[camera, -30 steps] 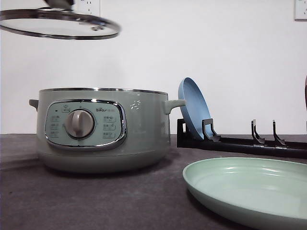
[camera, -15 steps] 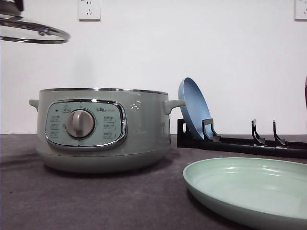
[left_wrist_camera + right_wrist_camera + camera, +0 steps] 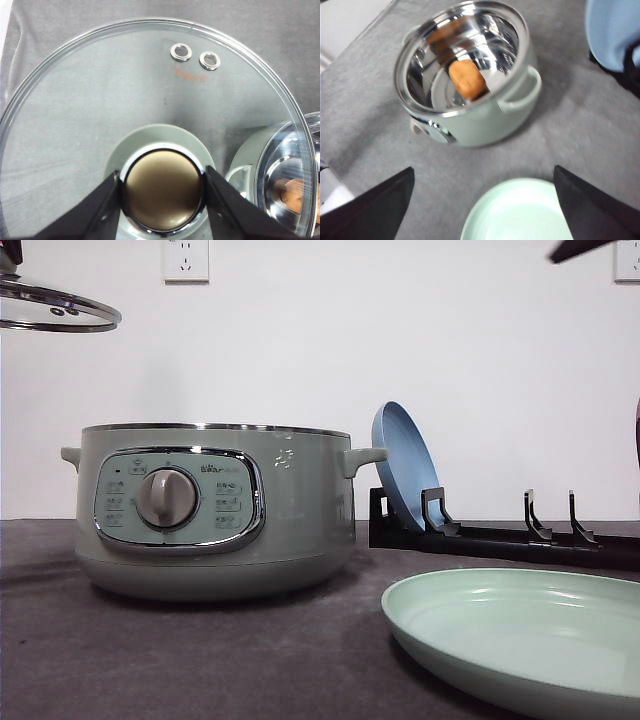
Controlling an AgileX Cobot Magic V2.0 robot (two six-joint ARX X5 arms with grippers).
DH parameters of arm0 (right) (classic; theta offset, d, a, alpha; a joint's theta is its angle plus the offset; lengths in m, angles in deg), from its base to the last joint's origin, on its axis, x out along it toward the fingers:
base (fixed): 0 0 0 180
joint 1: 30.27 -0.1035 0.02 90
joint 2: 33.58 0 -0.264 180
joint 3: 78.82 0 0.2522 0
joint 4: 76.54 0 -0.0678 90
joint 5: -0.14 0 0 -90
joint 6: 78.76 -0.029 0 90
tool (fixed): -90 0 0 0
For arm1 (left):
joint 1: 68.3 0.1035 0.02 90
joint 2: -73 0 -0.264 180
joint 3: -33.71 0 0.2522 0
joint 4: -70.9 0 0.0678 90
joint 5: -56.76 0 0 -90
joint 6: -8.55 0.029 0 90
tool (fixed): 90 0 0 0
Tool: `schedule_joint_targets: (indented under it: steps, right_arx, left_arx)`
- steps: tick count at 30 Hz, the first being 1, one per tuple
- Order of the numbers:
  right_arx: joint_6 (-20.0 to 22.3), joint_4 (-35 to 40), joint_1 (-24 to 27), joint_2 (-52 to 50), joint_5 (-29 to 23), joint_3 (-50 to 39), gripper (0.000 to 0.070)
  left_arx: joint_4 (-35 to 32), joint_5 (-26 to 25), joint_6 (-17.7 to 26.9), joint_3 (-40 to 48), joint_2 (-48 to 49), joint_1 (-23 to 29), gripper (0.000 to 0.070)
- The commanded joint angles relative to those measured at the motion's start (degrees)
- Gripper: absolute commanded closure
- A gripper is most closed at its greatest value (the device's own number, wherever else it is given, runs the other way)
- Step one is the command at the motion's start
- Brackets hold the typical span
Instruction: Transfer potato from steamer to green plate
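Potato (image 3: 467, 79) lies inside the open steamer (image 3: 215, 510), on its shiny inner floor. Steamer stands left of centre on the grey counter (image 3: 200, 660). Green plate (image 3: 520, 635) sits at lower right, empty. Left gripper (image 3: 162, 187) jaws are clamped on the knob of the glass lid (image 3: 100, 100), held at upper left. Right gripper (image 3: 482, 200) jaws are spread wide, holding nothing.

The sage-green steamer (image 3: 213, 510) stands lidless on the table, and the orange-brown potato (image 3: 467, 79) lies in its shiny bowl. The pale green plate (image 3: 520, 640) sits empty, near the steamer.
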Motion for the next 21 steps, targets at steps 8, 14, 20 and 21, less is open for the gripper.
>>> schedule_joint_targets:
  steps: [8, 14, 20, 21]
  right_arx:
    - [4.4, 0.58, -6.86, 19.61, 0.24, 16.52, 0.014]
    - [7.21, -2.13, -11.94, 32.85, 0.04, 28.94, 0.014]
    - [10.32, -8.27, -15.89, 46.34, -1.8, 43.17, 0.0139]
    - [10.77, -9.26, -16.36, 48.2, -2.26, 45.03, 0.0139]
  left_arx:
    - [-2.12, -0.07, -0.11, -2.69, 0.46, 0.14, 0.07]
    - [-2.16, -0.07, -0.11, -2.69, 0.46, 0.14, 0.07]
    - [-2.19, -0.07, -0.11, -2.69, 0.44, 0.12, 0.07]
    - [-2.19, -0.07, -0.09, -2.69, 0.44, 0.12, 0.07]
